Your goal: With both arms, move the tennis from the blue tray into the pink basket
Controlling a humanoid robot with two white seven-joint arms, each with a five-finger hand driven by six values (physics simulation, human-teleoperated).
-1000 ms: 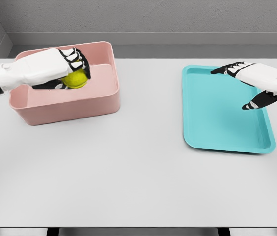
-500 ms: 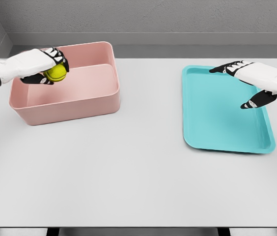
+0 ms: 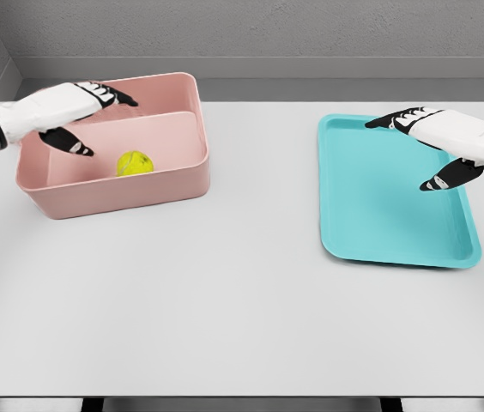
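Note:
A yellow-green tennis ball [image 3: 135,162] lies inside the pink basket [image 3: 173,184] at the left of the table, near its front wall. My left hand [image 3: 98,116] hovers over the basket's back left part, fingers spread, holding nothing, up and left of the ball. The blue tray [image 3: 388,232] lies at the right with nothing on it. My right hand [image 3: 422,142] hangs open above the tray's far right part.
The white table [image 3: 225,300] carries only the basket and the tray. A grey wall runs behind the table's far edge.
My left hand opened and let go of the ball, which dropped onto the basket floor. The hand had first drawn back toward the left. The right hand stayed where it was.

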